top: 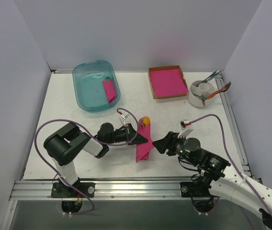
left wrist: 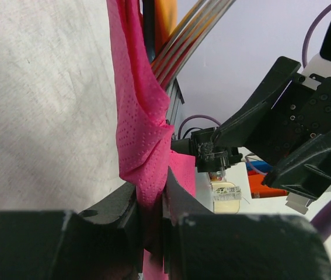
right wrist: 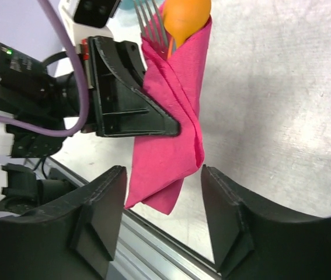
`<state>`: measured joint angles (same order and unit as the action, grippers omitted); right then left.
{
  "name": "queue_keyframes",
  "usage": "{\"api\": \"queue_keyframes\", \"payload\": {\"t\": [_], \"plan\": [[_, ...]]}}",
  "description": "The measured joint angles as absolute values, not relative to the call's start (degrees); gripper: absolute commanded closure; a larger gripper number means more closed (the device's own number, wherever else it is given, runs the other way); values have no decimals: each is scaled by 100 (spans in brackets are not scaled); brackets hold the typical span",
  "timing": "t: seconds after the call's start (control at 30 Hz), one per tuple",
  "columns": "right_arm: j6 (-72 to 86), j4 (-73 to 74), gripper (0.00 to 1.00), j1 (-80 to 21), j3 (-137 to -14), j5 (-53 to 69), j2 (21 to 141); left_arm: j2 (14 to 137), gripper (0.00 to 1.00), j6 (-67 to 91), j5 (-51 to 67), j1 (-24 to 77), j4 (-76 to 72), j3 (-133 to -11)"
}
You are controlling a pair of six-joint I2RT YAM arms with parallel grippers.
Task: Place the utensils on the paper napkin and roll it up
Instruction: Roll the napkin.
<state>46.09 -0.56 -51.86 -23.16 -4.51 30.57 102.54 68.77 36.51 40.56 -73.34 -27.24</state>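
Note:
The magenta paper napkin (top: 143,143) lies folded lengthwise around the utensils near the table's front middle. The orange spoon's bowl (top: 146,120) and the grey fork's tines (top: 141,124) stick out of its far end. My left gripper (top: 143,139) is shut on the napkin's left side; the left wrist view shows the paper (left wrist: 139,128) pinched between its jaws (left wrist: 152,198). My right gripper (top: 158,143) is open just right of the napkin. In the right wrist view its fingers (right wrist: 104,216) straddle the napkin's near end (right wrist: 171,122) without touching it; the spoon (right wrist: 185,17) and fork (right wrist: 150,20) show at the top.
A teal bin (top: 85,88) with a pink piece inside stands at the back left. A cardboard box with a pink stack (top: 167,81) and a white cup with cutlery (top: 203,92) stand at the back right. The metal front rail (top: 126,184) runs close below the napkin.

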Motion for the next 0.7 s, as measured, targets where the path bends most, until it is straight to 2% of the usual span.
{"api": "queue_keyframes", "payload": {"t": [0.07,0.23,0.5,0.7], "plan": [[4593,-60,57,-5186,-2338,-434,3238,10263,98,6812,3647,4062,-7334,-2663],[4547,-117,67,-5186,-2423,-281,3468,10221,98,6499,3577,4097,-7323,-2574],[4530,-436,68,-5186,-2655,-12,4399,9489,98,5865,3374,4204,-7124,-2571],[4534,-589,66,-5186,-2655,49,4569,9166,98,5621,3295,4272,-6834,-2571]]}}
